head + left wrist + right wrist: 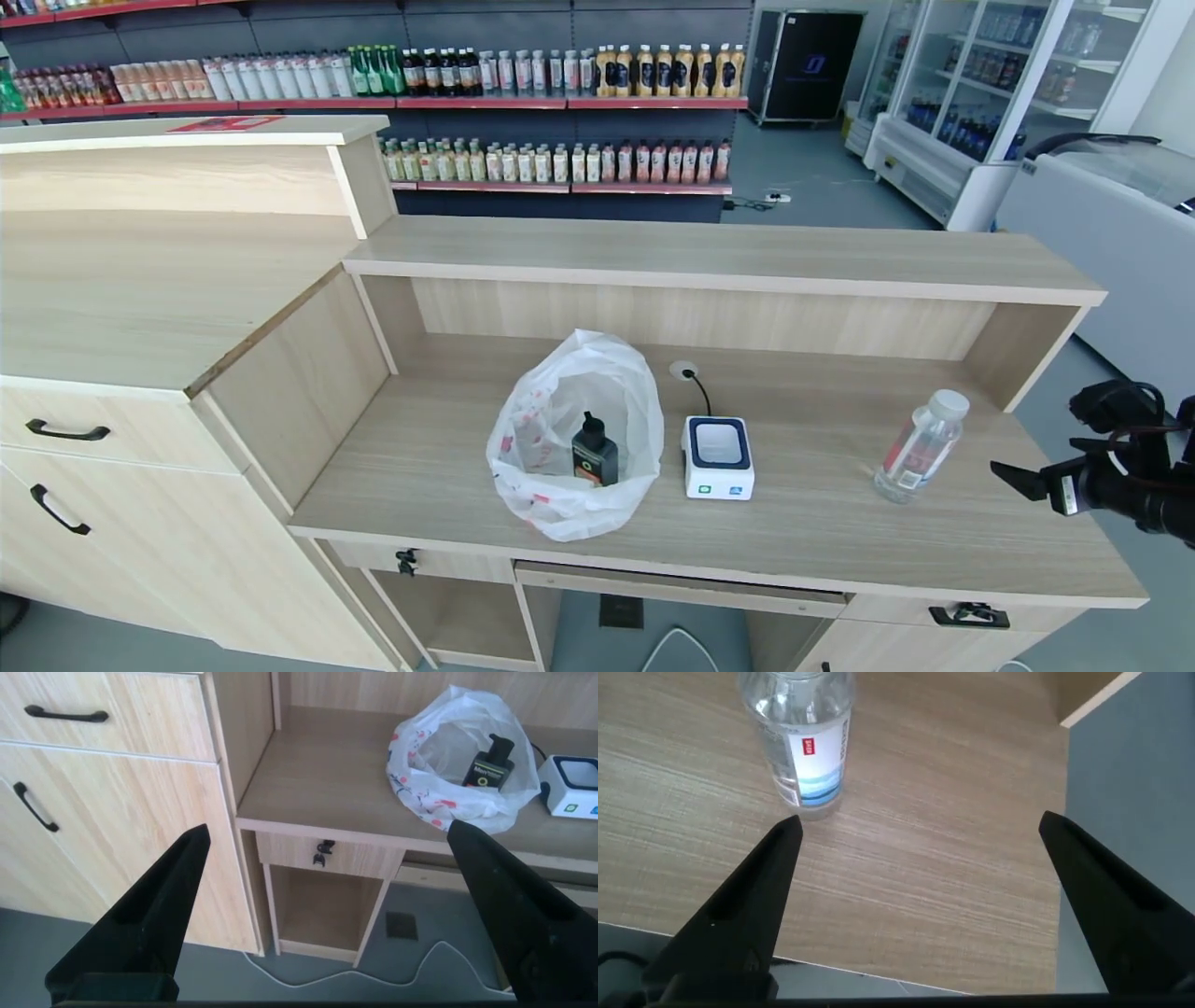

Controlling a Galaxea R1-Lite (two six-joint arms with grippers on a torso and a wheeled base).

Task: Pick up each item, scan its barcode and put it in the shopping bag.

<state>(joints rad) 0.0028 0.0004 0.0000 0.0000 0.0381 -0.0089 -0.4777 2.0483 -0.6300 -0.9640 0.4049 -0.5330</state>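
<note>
A clear water bottle (921, 446) with a white cap stands upright on the right part of the wooden counter (822, 532). My right gripper (1034, 441) is open just off the counter's right end, a short way from the bottle (803, 737); nothing is between its fingers (738, 924). A white shopping bag (569, 439) sits open at the counter's middle with a black bottle (595, 453) standing inside. The white barcode scanner (717, 455) rests between bag and water bottle. My left gripper (327, 829) is open and empty, high in front of the counter's left corner, facing the bag (458, 756).
A raised shelf (728, 257) runs along the back of the counter. A taller cabinet with black drawer handles (65, 431) stands at the left. The scanner's cable (698, 390) enters a hole in the counter. Store shelves with drinks stand behind.
</note>
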